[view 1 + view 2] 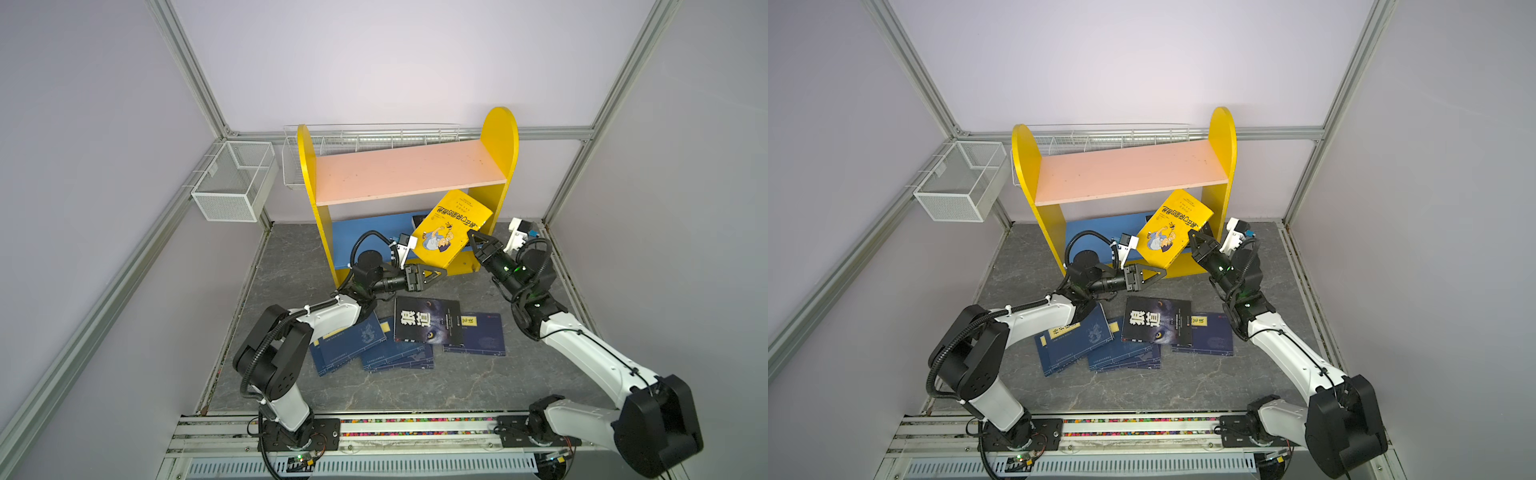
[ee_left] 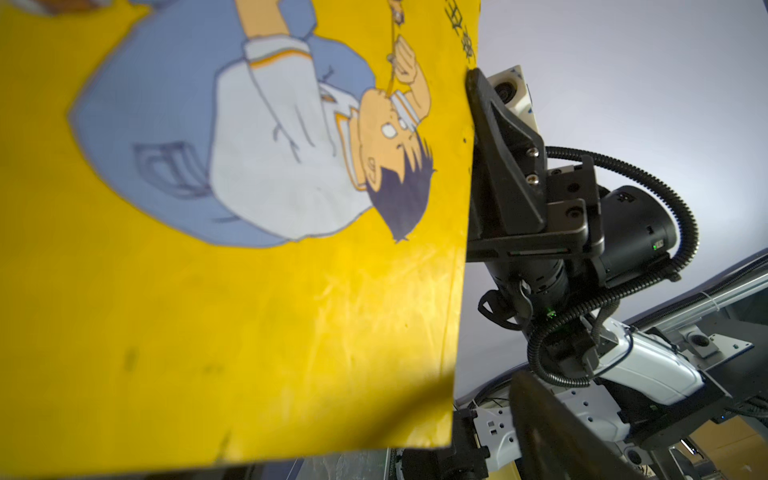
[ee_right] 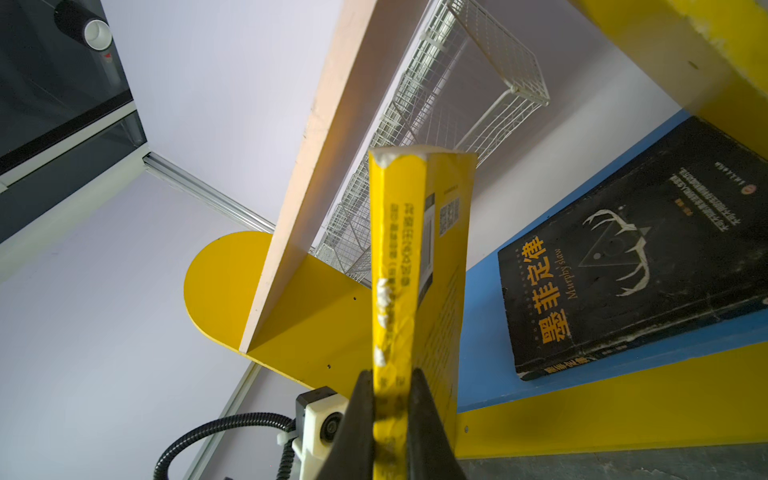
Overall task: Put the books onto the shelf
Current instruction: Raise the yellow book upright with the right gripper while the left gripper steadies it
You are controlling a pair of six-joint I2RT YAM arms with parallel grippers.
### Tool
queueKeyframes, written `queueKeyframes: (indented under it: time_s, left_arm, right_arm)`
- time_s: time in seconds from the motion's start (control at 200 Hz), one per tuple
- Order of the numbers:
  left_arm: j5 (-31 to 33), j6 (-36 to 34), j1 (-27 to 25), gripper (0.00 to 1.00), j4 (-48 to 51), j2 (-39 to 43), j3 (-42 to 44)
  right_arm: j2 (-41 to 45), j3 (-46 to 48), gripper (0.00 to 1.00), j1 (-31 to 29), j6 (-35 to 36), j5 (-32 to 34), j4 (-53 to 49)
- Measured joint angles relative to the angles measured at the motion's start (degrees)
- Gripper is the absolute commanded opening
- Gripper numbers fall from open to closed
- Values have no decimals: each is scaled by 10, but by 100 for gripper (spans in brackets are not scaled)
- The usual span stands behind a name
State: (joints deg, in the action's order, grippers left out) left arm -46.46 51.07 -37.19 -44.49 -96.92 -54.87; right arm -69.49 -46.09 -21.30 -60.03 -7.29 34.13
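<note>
The right gripper (image 3: 391, 376) clamps the worn spine of the yellow book (image 3: 415, 257). Beside it, a black book (image 3: 631, 257) lies on the blue lower board (image 3: 482, 332), under the pink upper board (image 3: 316, 145).

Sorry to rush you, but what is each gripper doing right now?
Left gripper: open, holding nothing.
Right gripper: closed on the yellow book, at its spine.

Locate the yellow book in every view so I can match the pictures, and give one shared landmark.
Top view: yellow book tilted before the shelf, under its pink board.
Top view: yellow book, likewise.
Left wrist: yellow book, cartoon cover filling most of the picture.
Right wrist: yellow book, spine edge-on, centred.
Landmark: right gripper clamped on the book's edge, in all four.
</note>
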Motion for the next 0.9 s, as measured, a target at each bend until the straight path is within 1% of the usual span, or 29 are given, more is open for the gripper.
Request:
queueKeyframes:
  time_s: [0.06, 0.125, 0.205, 0.255, 0.315, 0.455, 0.535, 0.57, 0.595, 0.635, 0.7, 0.725, 0.78, 0.9]
  left_arm:
    - [14, 8, 0, 73, -5, 0, 0]
    - [35, 10, 0, 67, -2, 2, 0]
    - [58, 8, 0, 57, 4, 7, 0]
    - [72, 9, 1, 47, 9, 13, 0]
    - [91, 7, 3, 39, 22, 23, 1]
    - [129, 8, 9, 13, 33, 47, 4]
    - [136, 6, 9, 4, 32, 50, 4]
    - [137, 4, 8, 0, 33, 51, 4]
    - [137, 6, 8, 0, 35, 50, 4]
    - [137, 7, 8, 0, 38, 50, 4]
    - [136, 8, 8, 0, 41, 50, 5]
    - [137, 8, 8, 0, 40, 50, 5]
    - [136, 9, 9, 0, 37, 50, 5]
    - [122, 24, 12, 0, 7, 44, 11]
  right_arm:
    - [0, 0, 6, -3, -2, 0, 2]
    - [0, 1, 6, -7, -2, 0, 2]
    - [7, 11, 6, -9, 0, 6, 2]
    - [15, 23, 6, -10, 0, 11, -1]
    - [29, 38, 6, -11, 0, 16, -5]
    - [68, 60, 6, -21, 12, 21, -36]
    - [82, 64, 6, -24, 22, 25, -52]
    - [84, 64, 8, -24, 25, 26, -56]
    - [85, 64, 11, -24, 27, 26, -60]
    - [86, 64, 21, -24, 30, 26, -66]
    - [86, 64, 49, -24, 36, 23, -78]
    - [85, 64, 55, -25, 43, 16, -87]
    - [83, 65, 60, -28, 49, 0, -96]
    - [70, 69, 62, -29, 49, -33, -82]
